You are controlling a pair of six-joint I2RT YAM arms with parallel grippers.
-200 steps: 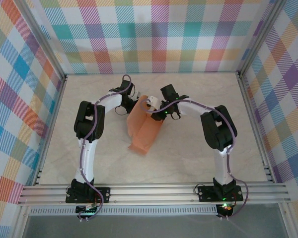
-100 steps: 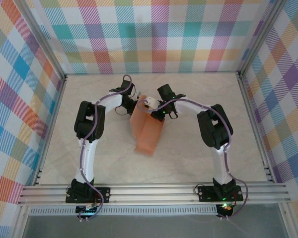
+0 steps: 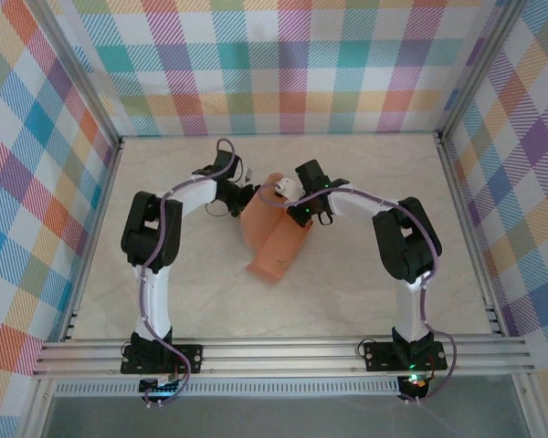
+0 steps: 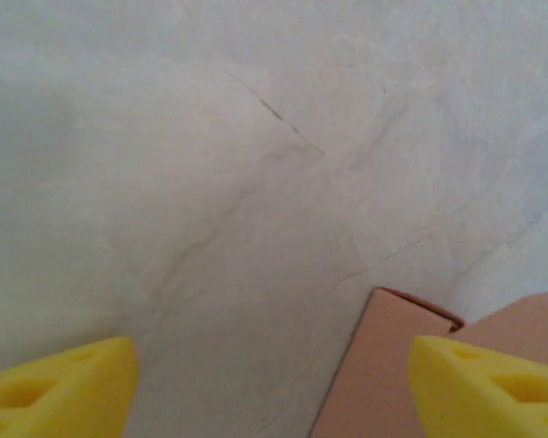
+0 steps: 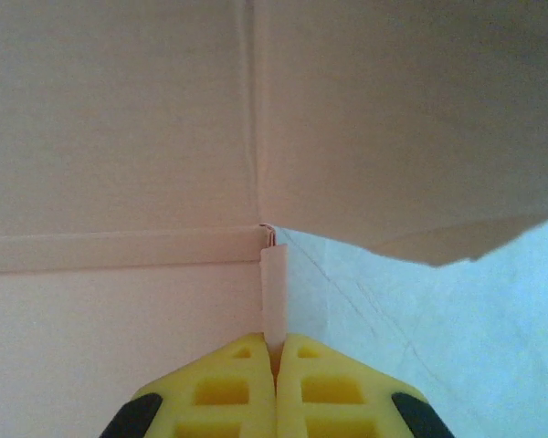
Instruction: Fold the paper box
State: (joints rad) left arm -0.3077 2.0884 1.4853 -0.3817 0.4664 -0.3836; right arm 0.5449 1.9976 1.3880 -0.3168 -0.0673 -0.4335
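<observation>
The paper box (image 3: 276,242) is a salmon-orange card, partly folded, lying mid-table and tilted with its far end raised between the two arms. My right gripper (image 3: 283,193) is shut on it: in the right wrist view the yellow fingers (image 5: 228,388) pinch a thin upright edge of the card (image 5: 272,292), and card panels (image 5: 119,119) stretch above and to the left. My left gripper (image 3: 244,194) stands open just left of the card. In the left wrist view its fingertips (image 4: 489,388) are wide apart, and a corner of the card (image 4: 384,365) lies by the right one.
The pale marbled table top (image 3: 365,283) runs to metal frame rails (image 3: 283,351) at the near edge. Checked cloth walls (image 3: 36,182) close off the left, back and right sides. Both arms' elbows (image 3: 151,233) hang over the table beside the card.
My left gripper has opened and let go of the card. My right gripper has closed on the card's edge. The card's near end has swung slightly right.
</observation>
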